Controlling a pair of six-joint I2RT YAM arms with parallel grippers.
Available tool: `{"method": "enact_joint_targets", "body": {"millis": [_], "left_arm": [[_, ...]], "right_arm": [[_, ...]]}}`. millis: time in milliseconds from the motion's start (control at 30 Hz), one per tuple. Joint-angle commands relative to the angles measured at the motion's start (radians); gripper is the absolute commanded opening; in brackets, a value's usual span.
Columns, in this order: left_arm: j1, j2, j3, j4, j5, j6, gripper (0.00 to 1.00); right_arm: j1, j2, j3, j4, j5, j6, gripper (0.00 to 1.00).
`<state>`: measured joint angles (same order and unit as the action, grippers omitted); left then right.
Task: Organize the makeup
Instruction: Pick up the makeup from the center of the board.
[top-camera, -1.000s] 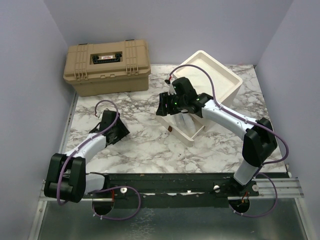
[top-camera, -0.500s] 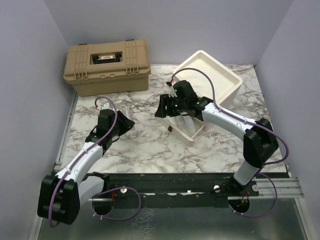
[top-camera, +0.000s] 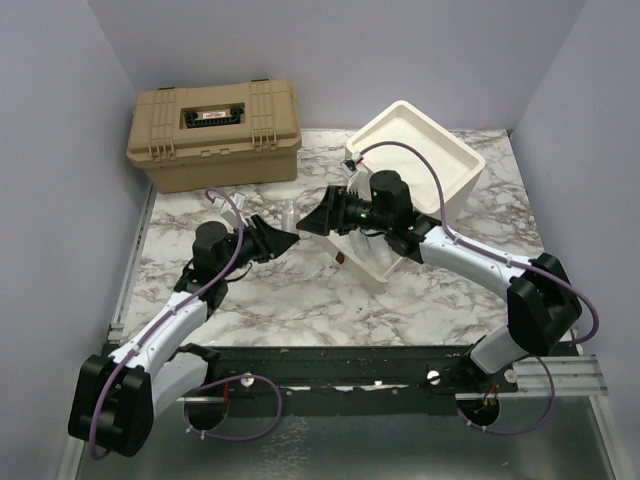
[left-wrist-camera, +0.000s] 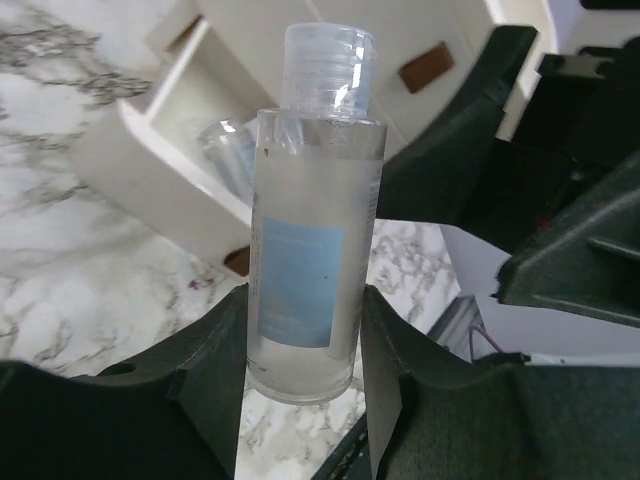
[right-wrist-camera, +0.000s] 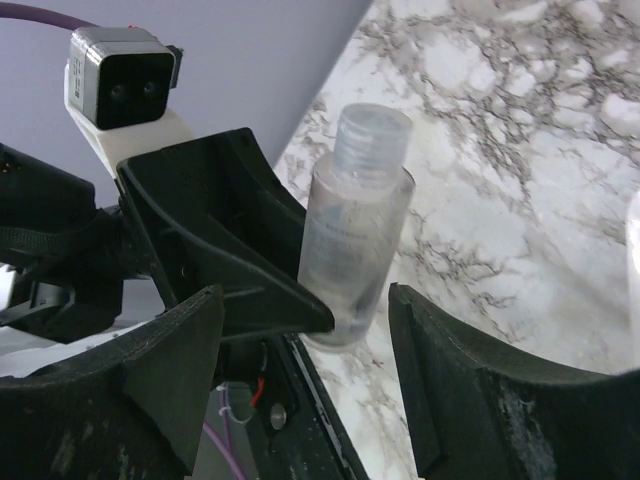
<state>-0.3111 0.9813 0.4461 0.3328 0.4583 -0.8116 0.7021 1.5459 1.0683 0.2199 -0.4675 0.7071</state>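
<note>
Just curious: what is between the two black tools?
A clear plastic bottle with a pale blue label, gripped by the left tool, standing between the right tool's open fingers in the right wrist view.

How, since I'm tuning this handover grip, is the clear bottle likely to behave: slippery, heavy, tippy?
The bottle looks like smooth, stiff plastic, so it may slip in a light pinch. Round-bodied, it would likely roll if laid down. Tall, narrow and held low by the left gripper, it could tilt if the right gripper nudges its cap.
</note>
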Motion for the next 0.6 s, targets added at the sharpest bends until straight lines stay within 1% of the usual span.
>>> {"method": "enact_joint_targets", "body": {"millis": [0, 67, 200, 300, 400, 567], "left_arm": [[-0.058, 0.014, 0.067, 0.115, 0.106, 0.008, 0.32], [-0.077, 0.026, 0.078, 0.123, 0.121, 0.009, 0.32], [-0.104, 0.035, 0.087, 0.146, 0.109, -0.007, 0.32], [-0.11, 0.04, 0.096, 0.155, 0.108, -0.006, 0.31], [-0.116, 0.045, 0.1, 0.162, 0.108, -0.01, 0.31], [-0.122, 0.055, 0.091, 0.166, 0.108, -0.018, 0.31]], "right_arm": [[0.003, -0.014, -0.02, 0.146, -0.061, 0.049, 0.73], [0.002, -0.015, -0.031, 0.145, -0.034, 0.064, 0.73], [0.002, -0.02, -0.04, 0.134, -0.007, 0.069, 0.73], [0.002, -0.028, -0.05, 0.152, -0.007, 0.072, 0.72], [0.001, -0.03, -0.05, 0.153, -0.004, 0.072, 0.66], [0.001, -0.038, -0.059, 0.155, 0.011, 0.075, 0.5]]}}
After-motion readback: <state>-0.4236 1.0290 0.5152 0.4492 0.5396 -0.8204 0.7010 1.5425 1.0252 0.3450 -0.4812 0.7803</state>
